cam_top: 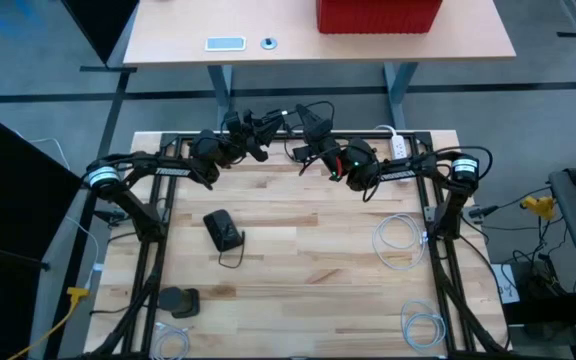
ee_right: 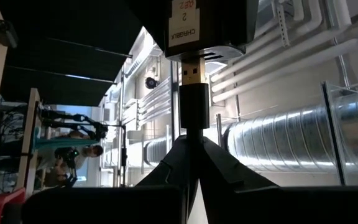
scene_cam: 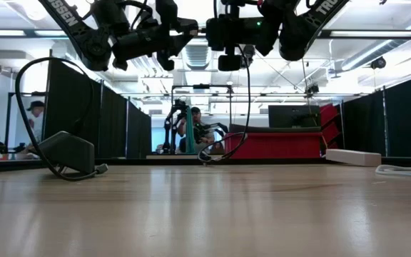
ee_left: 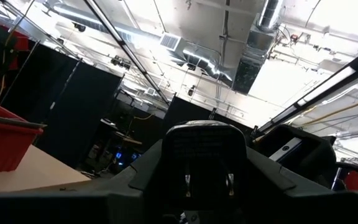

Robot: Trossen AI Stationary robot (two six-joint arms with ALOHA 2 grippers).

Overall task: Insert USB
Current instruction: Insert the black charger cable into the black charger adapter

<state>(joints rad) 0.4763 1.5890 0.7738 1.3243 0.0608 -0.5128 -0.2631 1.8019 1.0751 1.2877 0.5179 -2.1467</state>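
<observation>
Both arms meet high above the table's far edge. My left gripper [cam_top: 260, 132] is shut on a black charger block [ee_left: 201, 149]; the block's labelled face also shows in the right wrist view [ee_right: 207, 25]. My right gripper [cam_top: 313, 140] is shut on a black USB plug [ee_right: 194, 106]. The plug's metal tip [ee_right: 192, 71] points at the block's port and stands at its mouth. The plug's black cable [scene_cam: 247, 107] hangs down to the table. My left gripper pinches the charger block between its two fingers, by two opposite sides [ee_left: 166, 168]. The block is lifted clear of the table, its far face toward my right gripper. My right gripper pinches the plug's black body at its rear end [ee_right: 191, 127] between its two fingertips. The fingers lie along the plug. The plug is lifted clear, its metal tip at the block's port.
A black adapter with a cord [cam_top: 223, 230] lies left of the table's middle, and another black piece [cam_top: 178, 300] lies at the near left. White cable coils [cam_top: 398, 240] lie on the right. A white power strip [cam_top: 396, 145] lies at the far right.
</observation>
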